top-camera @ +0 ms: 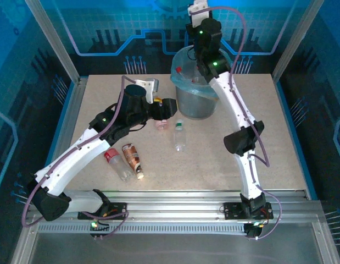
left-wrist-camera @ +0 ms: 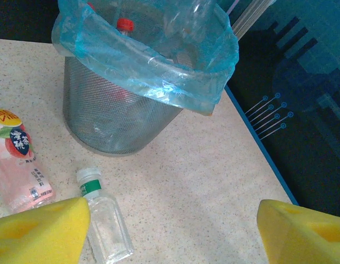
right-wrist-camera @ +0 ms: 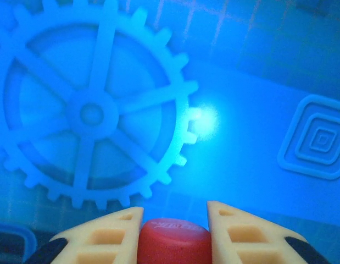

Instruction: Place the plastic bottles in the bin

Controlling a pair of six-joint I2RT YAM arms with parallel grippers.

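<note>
At the near edge of the table (top-camera: 279,165), the left arm (top-camera: 76,157) starts by the near-left corner and runs low and diagonally toward the middle, its wrist turned toward the far right. Beside its forearm, in the near-left part of the table, a red-capped bottle (top-camera: 117,164) and a brown-labelled bottle (top-camera: 132,158) lie close together on their sides. The right arm (top-camera: 244,165) climbs from the near-right, bends at the elbow and slants up and far-left.

Further in, the left gripper (left-wrist-camera: 170,234) hangs with its yellow fingers (left-wrist-camera: 40,231) spread wide and nothing between them. Just past it, near the table's centre, lie a pink bottle (left-wrist-camera: 18,165) and a green-capped bottle (left-wrist-camera: 104,220), caps pointing toward the bin.

The bin (left-wrist-camera: 115,110) stands upright at the middle of the far edge, a blue bag (left-wrist-camera: 159,71) folded over its rim. A bottle with a red top (left-wrist-camera: 124,25) rests inside.

Above the bin, the right gripper (right-wrist-camera: 174,212) is clamped on a red cap (right-wrist-camera: 172,242) and faces the gear graphic (right-wrist-camera: 93,113) on the back wall.
</note>
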